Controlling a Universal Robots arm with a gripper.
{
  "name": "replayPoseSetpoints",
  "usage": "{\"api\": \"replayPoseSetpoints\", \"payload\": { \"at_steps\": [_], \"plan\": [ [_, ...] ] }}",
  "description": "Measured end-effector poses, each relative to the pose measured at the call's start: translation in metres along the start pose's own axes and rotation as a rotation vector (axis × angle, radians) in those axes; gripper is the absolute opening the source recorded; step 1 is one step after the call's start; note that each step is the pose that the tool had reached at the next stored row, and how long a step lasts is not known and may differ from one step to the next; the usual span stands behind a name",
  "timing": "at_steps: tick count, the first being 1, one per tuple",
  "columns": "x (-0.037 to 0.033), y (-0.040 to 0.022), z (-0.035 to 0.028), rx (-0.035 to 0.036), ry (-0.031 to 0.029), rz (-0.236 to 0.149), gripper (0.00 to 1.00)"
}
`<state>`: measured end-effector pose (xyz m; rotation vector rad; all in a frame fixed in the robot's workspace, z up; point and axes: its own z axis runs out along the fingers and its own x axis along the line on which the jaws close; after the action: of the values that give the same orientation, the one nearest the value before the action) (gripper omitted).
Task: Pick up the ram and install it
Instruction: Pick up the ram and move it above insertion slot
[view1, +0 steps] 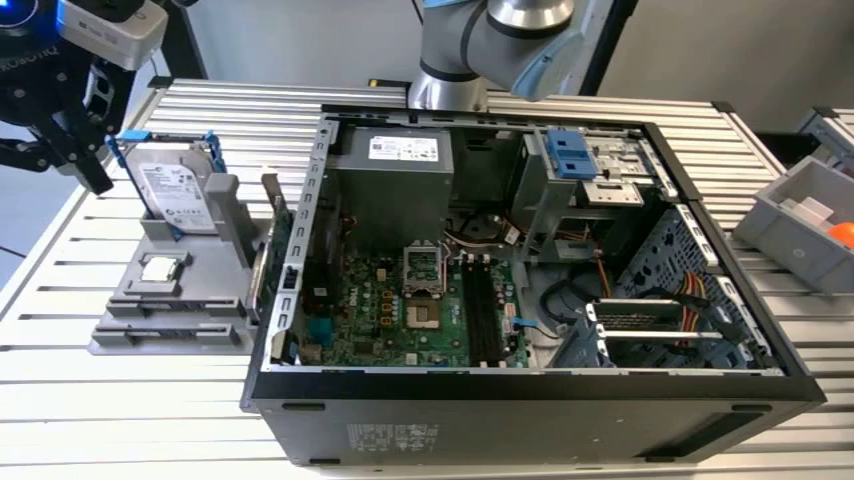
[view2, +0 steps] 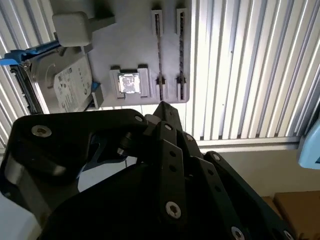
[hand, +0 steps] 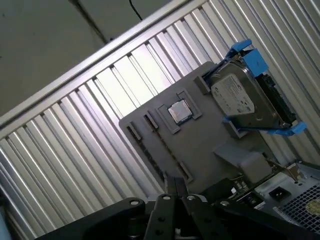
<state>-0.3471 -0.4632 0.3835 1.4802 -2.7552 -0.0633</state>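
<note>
first wrist view: gripper (hand: 174, 183) fingers pressed together, nothing between them, hanging well above the grey holder (hand: 205, 150).

second wrist view: the ram (view2: 159, 50) reads as a thin dark speckled line, edge-on in a narrow slot of the holder. it lies just beside the processor chip (view2: 129, 83), on the side away from the hard drive (view2: 62, 87). a second slot runs alongside it, toward the holder's outer edge. the holder sits on the slatted table (view2: 240, 65), near the table's edge.

step in hand, as i judge it: the reach for the ram, no contact yet.

to do it well:
- spread the fingers before going down, not at the slot.
- square the pads to the stick's flat faces.
- take it mid-length so it lifts level.
- come straight down; the slot walls look to leave little room.
- keep clear of the chip's seat.
- grip lightly: a thin board, likely to flex or jam if pulled askew.
</note>
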Motion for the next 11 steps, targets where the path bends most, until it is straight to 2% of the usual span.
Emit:
{"api": "replayPoseSetpoints", "payload": {
  "at_steps": [11],
  "plan": [
    [-0.0013,0.0009,0.0001,-0.0005,0.0072,-0.153,0.0]
  ]
}}
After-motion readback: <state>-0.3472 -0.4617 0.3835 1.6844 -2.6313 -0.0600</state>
